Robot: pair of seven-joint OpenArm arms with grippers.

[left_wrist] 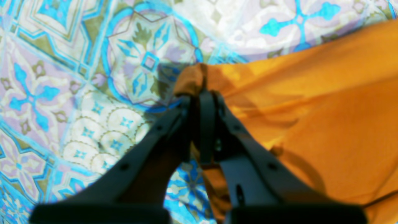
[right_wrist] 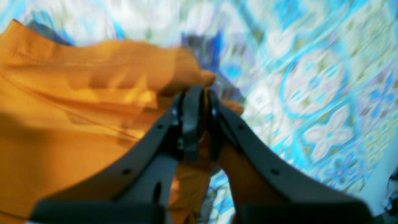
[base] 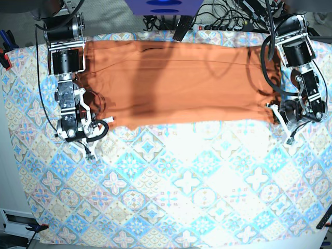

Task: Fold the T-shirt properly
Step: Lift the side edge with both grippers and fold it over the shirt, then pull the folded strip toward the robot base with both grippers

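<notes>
**Both claws clamped on the shirt's corners**

In the left wrist view we see everything soft and out of focus; the bottom edge cuts off the claw's base. The left claw (left_wrist: 202, 95) is clenched, its jaws pressed together on a bunched corner of the shirt (left_wrist: 326, 109), which spreads away to the right over the cloth (left_wrist: 77, 77). The pinched fabric pokes out just past the fingertips.

In the right wrist view the blur is heavier, and the cloth's pattern smears into streaks. The right claw (right_wrist: 199, 93) is likewise clenched on a corner of the shirt (right_wrist: 62, 124), a small nub of fabric showing beyond the tips. The shirt fills the left half.

In the base view we see the shirt (base: 176, 83) lying as a wide band across the far part of the table, on the cloth (base: 181, 197). The right claw (base: 89, 130) sits at its near corner on the picture's left, the left claw (base: 280, 111) at the near corner on the right. Cables and arm links hide the fingertips here, so we cannot read the grip from this view. The shirt's white tag we cannot make out.
</notes>
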